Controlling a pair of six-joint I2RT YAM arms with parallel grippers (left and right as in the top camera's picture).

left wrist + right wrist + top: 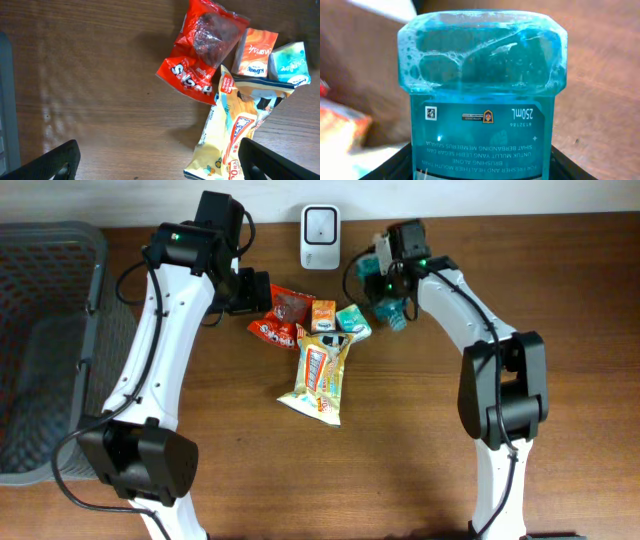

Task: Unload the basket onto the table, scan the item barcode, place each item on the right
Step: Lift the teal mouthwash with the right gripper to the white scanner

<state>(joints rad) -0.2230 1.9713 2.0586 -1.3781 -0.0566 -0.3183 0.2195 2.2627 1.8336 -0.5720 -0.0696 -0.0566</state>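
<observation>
My right gripper [386, 283] is shut on a blue mouthwash bottle [391, 308] at the back right of the table. In the right wrist view the bottle [482, 75] fills the frame between the black fingers [395, 165], its teal label upside down; no barcode shows. A white scanner [320, 223] stands at the back edge, left of the bottle. My left gripper [258, 292] hangs open over the wood beside a red snack packet [202, 55], with nothing between its fingers [55, 162].
Beside the red packet [280, 317] lie an orange box [323, 313], a teal packet [352, 320] and a yellow snack bag [322, 375]. A grey mesh basket [95, 290] stands at the left edge.
</observation>
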